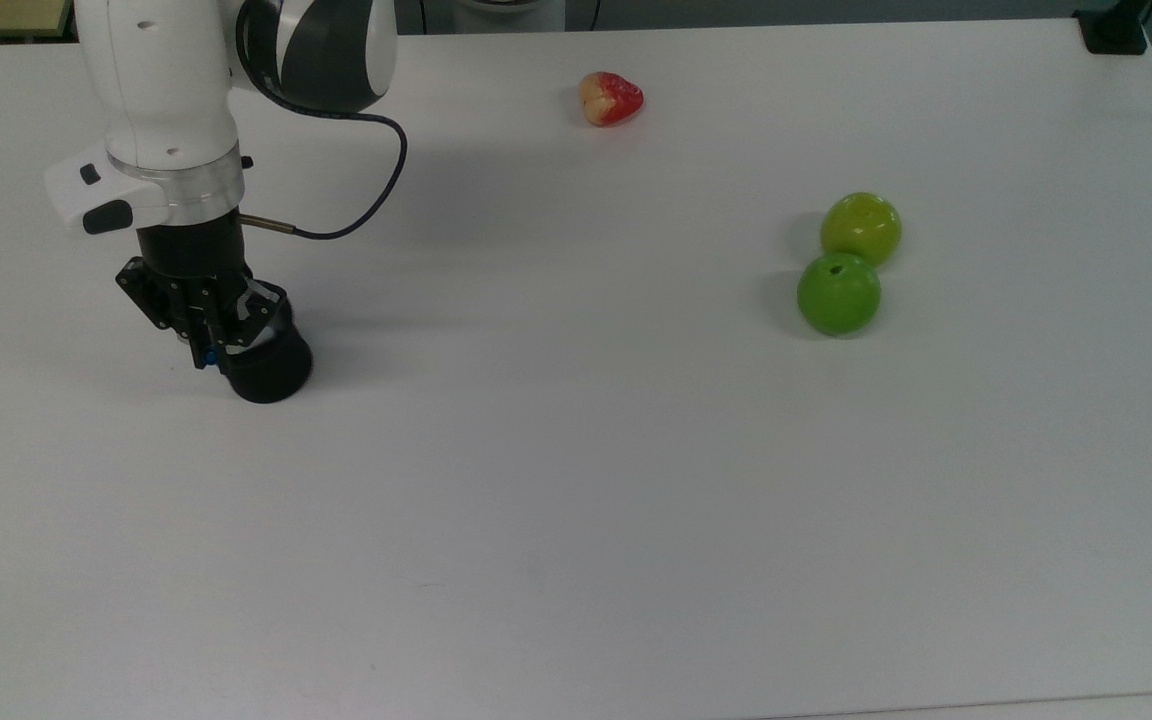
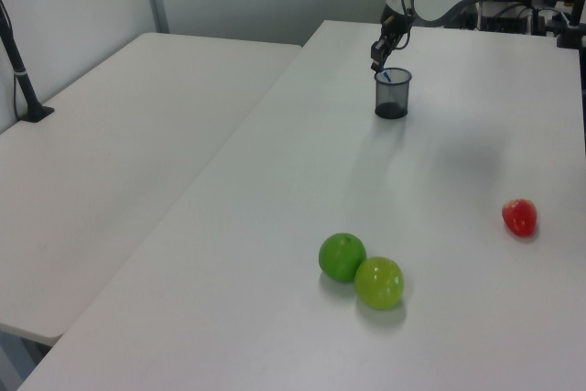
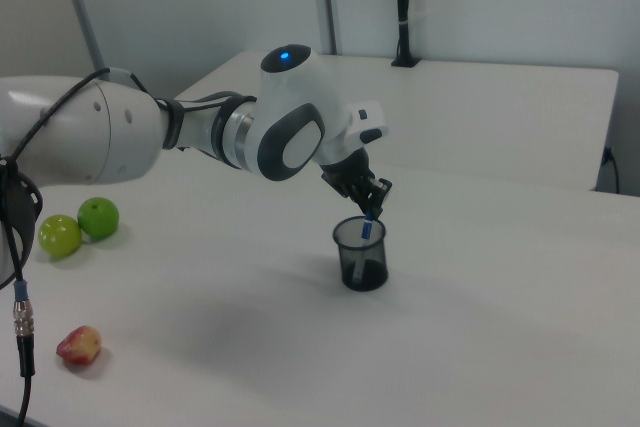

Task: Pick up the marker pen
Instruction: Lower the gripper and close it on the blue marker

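Note:
The marker pen (image 3: 367,231) stands tilted in a black mesh cup (image 3: 363,255), its blue cap poking above the rim. In the top view a speck of that blue cap (image 1: 207,355) peeks out below the fingers, at the cup's (image 1: 268,368) left edge. My gripper (image 1: 204,343) hangs just over the cup's rim with its fingers shut on the marker pen's cap. The right view has the gripper (image 3: 372,207) directly above the pen. In the left view the gripper (image 2: 380,59) sits at the cup's (image 2: 392,94) upper left, with the pen (image 2: 385,75) under it.
Two green apples (image 1: 839,292) (image 1: 861,228) lie touching at the top view's right. A red-and-yellow fruit (image 1: 611,98) rests near the table's far edge. A second white table (image 2: 110,162) adjoins on the left view's left. A black cable (image 1: 356,200) loops from my wrist.

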{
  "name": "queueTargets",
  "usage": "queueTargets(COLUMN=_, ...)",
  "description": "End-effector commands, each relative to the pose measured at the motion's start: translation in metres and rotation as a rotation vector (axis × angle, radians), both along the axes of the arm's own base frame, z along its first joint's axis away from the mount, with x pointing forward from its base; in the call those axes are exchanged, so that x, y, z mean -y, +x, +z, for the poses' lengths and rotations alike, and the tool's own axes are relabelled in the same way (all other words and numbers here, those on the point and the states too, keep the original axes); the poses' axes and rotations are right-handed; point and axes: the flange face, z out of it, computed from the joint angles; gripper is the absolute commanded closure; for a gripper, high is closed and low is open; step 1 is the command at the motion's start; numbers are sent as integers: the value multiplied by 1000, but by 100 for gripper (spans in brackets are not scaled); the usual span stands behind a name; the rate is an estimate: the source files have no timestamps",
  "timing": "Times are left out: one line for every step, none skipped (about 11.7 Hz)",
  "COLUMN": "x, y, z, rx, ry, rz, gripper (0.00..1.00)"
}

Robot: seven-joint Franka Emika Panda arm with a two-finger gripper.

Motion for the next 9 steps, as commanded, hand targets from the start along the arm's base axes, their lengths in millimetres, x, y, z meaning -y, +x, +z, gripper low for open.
queueTargets(x=-4, y=1, z=4, rx=19, ry=12, rz=-13, gripper=88)
queueTargets(x=-4, y=1, z=5, rx=20, ry=12, rz=-13, gripper=91)
queueTargets(x=-5, y=1, z=7, rx=24, ry=12, rz=-12, gripper=95)
queueTargets(x=-5, y=0, z=9, rx=25, ry=12, rz=-12, gripper=98)
queueTargets(x=-5, y=0, z=10, rx=27, ry=12, rz=-13, gripper=98)
queueTargets(x=-5, y=1, z=12, rx=30, ry=13, rz=-14, gripper=98)
queueTargets(x=-5, y=0, z=16, rx=34, ry=12, rz=-14, gripper=98)
queueTargets(x=-6, y=-1, z=22, rx=42, ry=11, rz=-15, gripper=98)
queueTargets(x=-6, y=-2, z=31, rx=50, ry=10, rz=-16, gripper=98)
